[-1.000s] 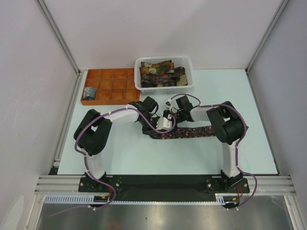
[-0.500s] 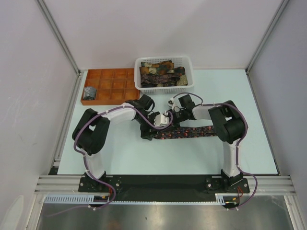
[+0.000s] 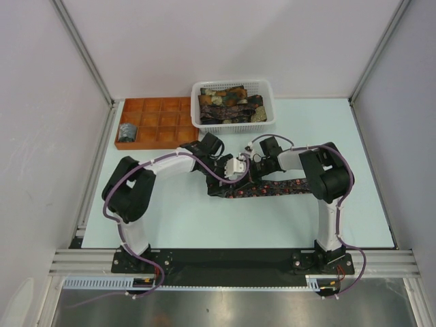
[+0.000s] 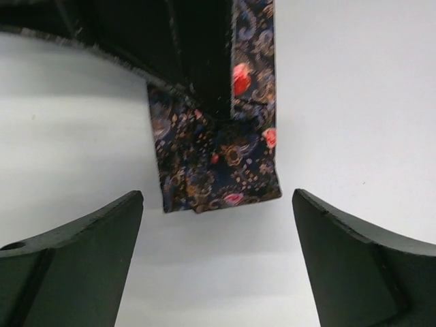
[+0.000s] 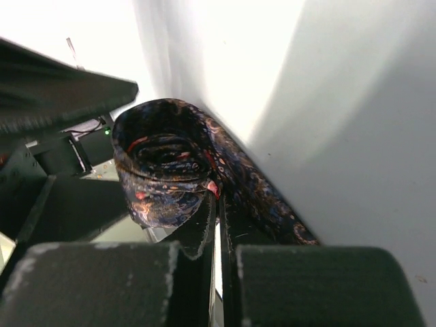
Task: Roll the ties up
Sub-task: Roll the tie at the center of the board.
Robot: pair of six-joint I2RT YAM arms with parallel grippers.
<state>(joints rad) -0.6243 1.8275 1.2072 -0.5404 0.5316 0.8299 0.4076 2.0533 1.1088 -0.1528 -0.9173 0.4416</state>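
Rolling is under way at mid-surface, where a dark patterned tie (image 3: 269,188) lies stretched across the pale surface (image 3: 184,218), its unrolled length running toward the right arm's side. The right hand (image 5: 216,204) is clenched on the tie's rolled end, its two fingers pressed together with a fold of fabric pinched between them and a loose coil (image 5: 163,167) standing just above. The left hand (image 4: 218,225) hangs released over the same end, jaws spread wide on either side of a folded stub of cloth (image 4: 218,170), touching nothing that can be seen.

Thin, limp and light, the fabric looks likely to slump and spring loose from any coil that is not kept pinched; its sheen suggests it may slide under smooth fingers. The surest hold appears to be across the narrow width at the coil itself, not along the trailing length.

Both forearms reach inward from their bases and meet wrist to wrist just in front of the white basket (image 3: 235,122), where more ties (image 3: 228,105) are heaped. An orange tray (image 3: 153,122) sits to its left.
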